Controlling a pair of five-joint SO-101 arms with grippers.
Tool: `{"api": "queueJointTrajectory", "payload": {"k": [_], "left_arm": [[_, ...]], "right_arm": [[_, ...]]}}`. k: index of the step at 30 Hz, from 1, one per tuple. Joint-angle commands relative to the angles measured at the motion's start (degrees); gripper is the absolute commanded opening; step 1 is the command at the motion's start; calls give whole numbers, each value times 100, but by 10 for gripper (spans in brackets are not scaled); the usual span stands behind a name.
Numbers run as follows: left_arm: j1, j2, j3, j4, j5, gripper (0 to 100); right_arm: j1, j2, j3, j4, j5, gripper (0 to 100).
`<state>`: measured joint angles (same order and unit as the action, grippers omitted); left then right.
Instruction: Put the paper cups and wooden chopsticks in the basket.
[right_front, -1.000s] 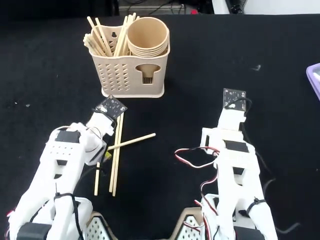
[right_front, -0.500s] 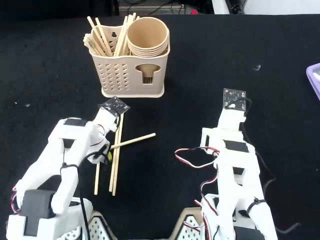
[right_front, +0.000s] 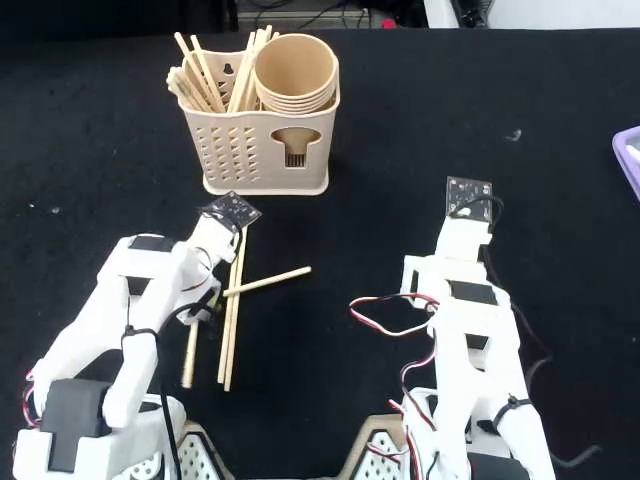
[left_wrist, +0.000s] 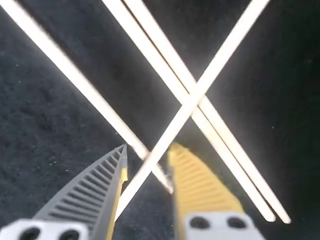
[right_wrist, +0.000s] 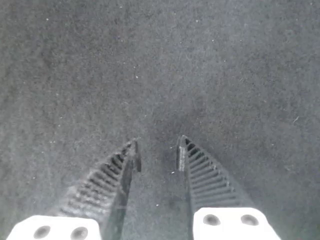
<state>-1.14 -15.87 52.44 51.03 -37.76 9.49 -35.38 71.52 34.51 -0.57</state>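
Observation:
A beige basket (right_front: 262, 155) at the table's back holds a stack of paper cups (right_front: 296, 70) and several wooden chopsticks (right_front: 207, 75). More loose chopsticks (right_front: 233, 318) lie on the black table in front of it, one (right_front: 266, 282) lying slantwise across a pair. My left gripper (left_wrist: 148, 150) is down over them and open. The slanted chopstick (left_wrist: 215, 65) and the end of another (left_wrist: 75, 75) run between its grey finger and its yellow finger. My right gripper (right_wrist: 157, 150) hovers over bare black cloth, slightly open with nothing in it.
The right arm (right_front: 465, 300) stretches forward on the right side, with red and black cables beside it. A purple object (right_front: 629, 152) shows at the right edge. The black cloth to the basket's right is bare.
The left arm swung forward and lower over the loose chopsticks. The leftmost chopstick's near end shifted slightly left. The right arm kept still.

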Motion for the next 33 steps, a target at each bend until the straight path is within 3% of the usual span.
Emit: {"api": "queueJointTrajectory", "payload": {"k": [1, 12, 17, 29, 33], "left_arm": [[-40, -185, -198, -26, -9, 91], [-13, -255, -110, 9, -18, 87], [-4, -255, -303, 26, -18, 28], [-4, -264, -1402, 1415, -35, 30], [40, -281, -1833, 2031, -440, 30]], "right_arm": [[-53, -154, -40, -114, 9, 128], [-53, -145, -40, -114, 9, 128], [-53, -145, -40, -114, 9, 128], [-62, -145, -48, -123, 9, 128], [-62, -145, -48, -123, 9, 128]]}}
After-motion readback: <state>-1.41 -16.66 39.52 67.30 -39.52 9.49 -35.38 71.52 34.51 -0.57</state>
